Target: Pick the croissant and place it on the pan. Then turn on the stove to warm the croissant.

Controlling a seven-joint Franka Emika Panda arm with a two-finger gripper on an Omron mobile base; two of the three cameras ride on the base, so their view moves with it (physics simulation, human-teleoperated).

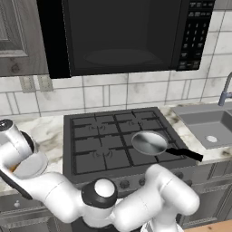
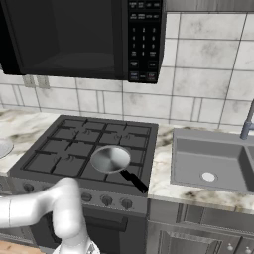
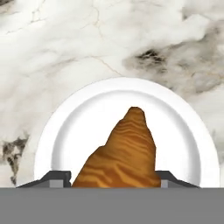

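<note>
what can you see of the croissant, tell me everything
The croissant is a small orange-brown pastry with darker ridged bands across a glossy-looking crust, narrowing to a blunt tip. In the hand view it lies on a round white plate on the marbled counter, tip pointing away from the camera. Its wide end sits between the pincer fingertips; whether they touch it cannot be told.

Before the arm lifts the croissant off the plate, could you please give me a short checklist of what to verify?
1. Croissant lies between the two fingers: ok.
2. Fingers closed firmly on the croissant: cannot tell; they stand apart at its sides.
3. Croissant rests on the white plate, on the marble counter: ok.
4. Pan on the stove is empty and ready: ok.
5. Pan sits flat on the front right grate, handle toward the sink: ok.
</note>
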